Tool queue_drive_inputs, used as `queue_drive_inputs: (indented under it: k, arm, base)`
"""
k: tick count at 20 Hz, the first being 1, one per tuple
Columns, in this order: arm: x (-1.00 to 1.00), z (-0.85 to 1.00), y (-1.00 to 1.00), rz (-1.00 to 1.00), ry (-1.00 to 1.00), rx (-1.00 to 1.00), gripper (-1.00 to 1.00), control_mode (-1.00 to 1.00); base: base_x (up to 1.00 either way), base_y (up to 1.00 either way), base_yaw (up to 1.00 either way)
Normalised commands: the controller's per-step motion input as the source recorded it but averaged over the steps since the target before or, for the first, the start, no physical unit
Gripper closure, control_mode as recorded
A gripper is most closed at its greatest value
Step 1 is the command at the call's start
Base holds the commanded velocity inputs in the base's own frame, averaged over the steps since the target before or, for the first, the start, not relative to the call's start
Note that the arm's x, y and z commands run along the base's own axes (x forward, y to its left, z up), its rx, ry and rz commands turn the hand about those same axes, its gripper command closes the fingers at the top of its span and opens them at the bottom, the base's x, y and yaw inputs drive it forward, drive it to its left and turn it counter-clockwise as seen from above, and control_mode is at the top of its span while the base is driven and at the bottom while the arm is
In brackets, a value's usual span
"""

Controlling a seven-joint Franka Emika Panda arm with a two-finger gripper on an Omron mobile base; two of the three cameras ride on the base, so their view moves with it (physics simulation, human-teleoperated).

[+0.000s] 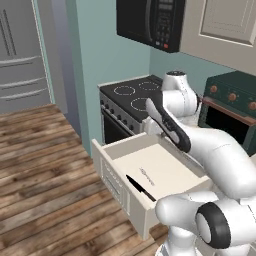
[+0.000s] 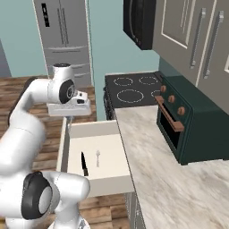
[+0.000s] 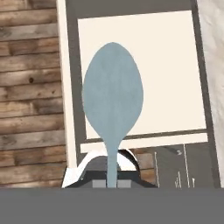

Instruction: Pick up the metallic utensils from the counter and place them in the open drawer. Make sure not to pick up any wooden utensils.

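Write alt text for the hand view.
A pale silver-blue spoon, gripped by its thin handle at the bottom edge, hangs bowl-first over the open cream drawer. Wooden floorboards run along the left, and a strip of marbled counter shows at the right.

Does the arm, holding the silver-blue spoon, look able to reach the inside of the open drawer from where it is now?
Probably yes. The fingers, shut on the spoon, hang over the open drawer, whose pale floor lies open below; the knife lies off to one side.
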Motion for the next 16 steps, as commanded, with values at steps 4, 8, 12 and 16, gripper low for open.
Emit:
queue_drive_inputs:
  k: [4, 8, 12, 16]
  arm:
    - [1.0, -0.25, -0.06, 0.2, 0.61, 0.0, 1.0, -1.0]
    - [0.78, -0.1, -0.07, 0.19, 0.35, 0.0, 1.0, -1.0]
    - [0.53, -0.42, -0.08, 0.14, 0.08, 0.0, 1.0, -1.0]
    - [0.24, -0.91, -0.03, 0.08, -0.04, 0.0, 1.0, -1.0]
  base:
    - [0.0, 0.0, 0.0]
    - [0.0, 0.0, 0.0]
    - [0.0, 0.0, 0.0]
    - [0.0, 0.0, 0.0]
